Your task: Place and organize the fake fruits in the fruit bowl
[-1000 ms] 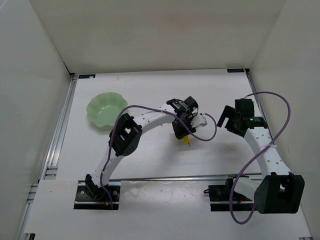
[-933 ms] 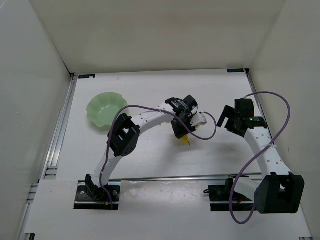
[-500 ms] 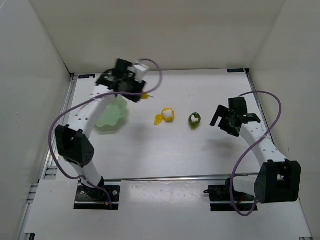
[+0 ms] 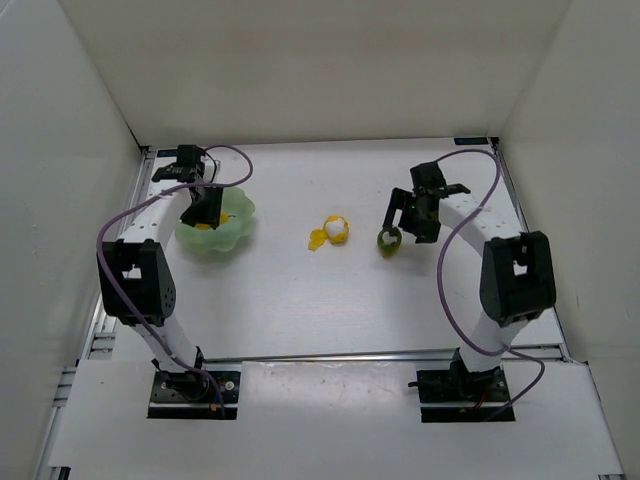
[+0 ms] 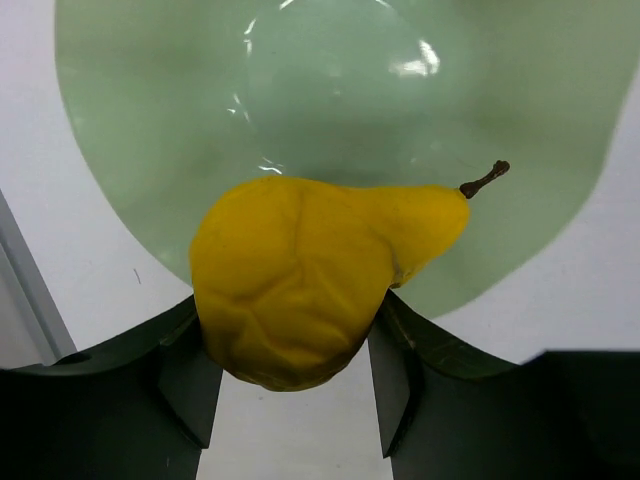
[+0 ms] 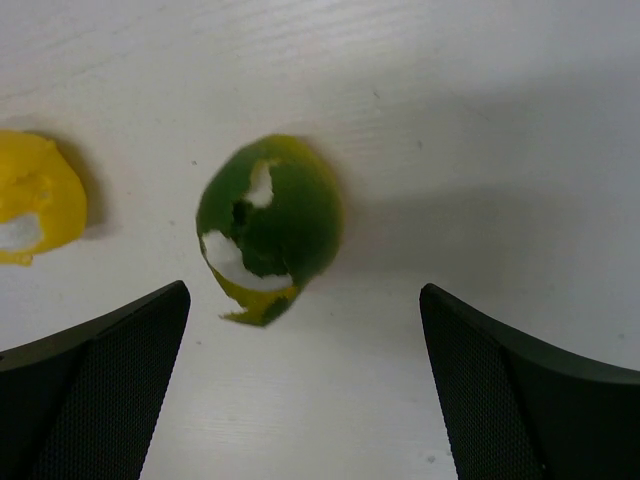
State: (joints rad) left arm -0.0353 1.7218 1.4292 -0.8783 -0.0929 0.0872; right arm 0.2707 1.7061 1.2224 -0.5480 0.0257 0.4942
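Left fingers (image 5: 187, 385): clamped on the fat end of the pear (image 5: 300, 270), with the stem pointing away, so you can let it drop cleanly.
Pear: over the fruit bowl (image 5: 330, 90) at the upper left of the top view (not yet resting in it, by my read).
Right fingers (image 6: 95, 385): spread wide on either side of the dark green fruit (image 6: 270, 225) without touching it, lined up for a grab.
Dark green fruit: lying on the surface (image 6: 480, 90), right of centre.
Yellow-and-white piece (image 6: 35, 195): near the green one, at the centre of the top view.
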